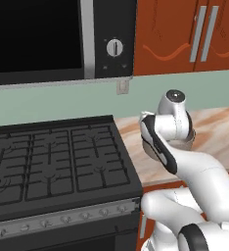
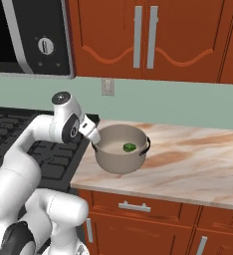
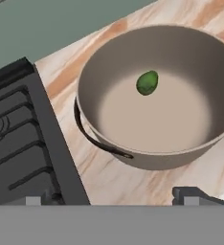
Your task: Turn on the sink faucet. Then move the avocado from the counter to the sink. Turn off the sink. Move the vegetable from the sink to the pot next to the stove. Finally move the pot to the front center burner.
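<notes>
One stove (image 2: 19, 144) at left. One claw (image 3: 114, 198), jaws wide and holding nothing, hangs beside the pot's near handle. One pot (image 2: 119, 154) stands near the counter (image 2: 188, 164) front-left edge, holding one avocado (image 3: 147, 82). Bare counter extends rightward.

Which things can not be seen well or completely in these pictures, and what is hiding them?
- Pot: in the left base view the arm hides it.
- Gripper: just the fingertips rise at the bottom edge of the hand view, standing wide apart.
- Stove: the left edge of the left base view cuts it off.
- Avocado: small in the right base view; clear in the hand view.
</notes>
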